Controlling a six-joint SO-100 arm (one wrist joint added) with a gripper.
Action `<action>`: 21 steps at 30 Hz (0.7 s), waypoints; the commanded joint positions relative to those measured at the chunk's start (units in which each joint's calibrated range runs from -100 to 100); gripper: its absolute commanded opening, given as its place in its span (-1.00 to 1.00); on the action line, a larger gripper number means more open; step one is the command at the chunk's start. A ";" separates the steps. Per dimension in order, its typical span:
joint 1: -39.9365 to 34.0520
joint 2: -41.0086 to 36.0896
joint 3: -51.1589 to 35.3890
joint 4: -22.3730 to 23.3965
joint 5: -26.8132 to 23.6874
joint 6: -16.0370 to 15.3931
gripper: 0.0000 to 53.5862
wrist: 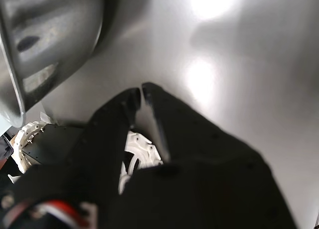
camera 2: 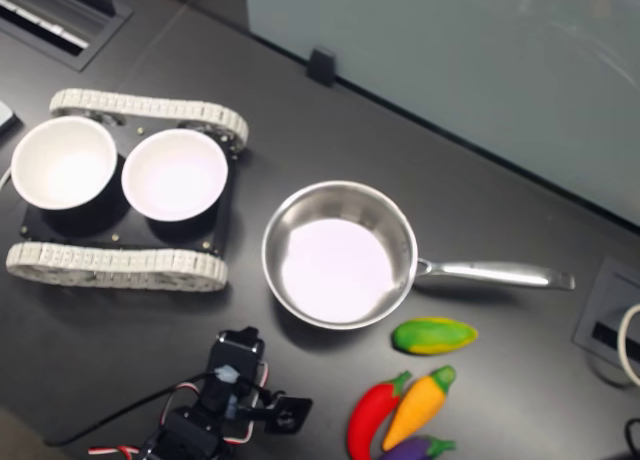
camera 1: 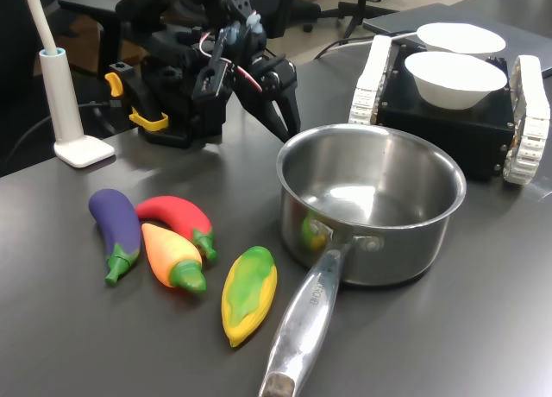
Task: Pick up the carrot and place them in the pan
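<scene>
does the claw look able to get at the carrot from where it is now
Probably yes: the carrot lies uncovered between the chili and corn, and the shut claw has bare table before it.

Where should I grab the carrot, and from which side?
Take the carrot across its plump orange middle, coming down from above. It lies flat, with the chili pepper touching one flank and the eggplant close on the other, so lower the tool carefully between them.

In the first exterior view, the small plump orange toy carrot lies between the purple toy eggplant and yellow-green corn cob, touching the red chili pepper behind it. The large round stainless-steel pan stands at the first exterior view's right, two white bowls behind it.
</scene>
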 commanded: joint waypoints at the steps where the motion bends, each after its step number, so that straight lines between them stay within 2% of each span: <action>1: 1.05 1.63 -8.23 2.78 1.07 0.74 -0.99; 21: 10.69 10.32 -29.31 9.51 2.39 0.65 -0.99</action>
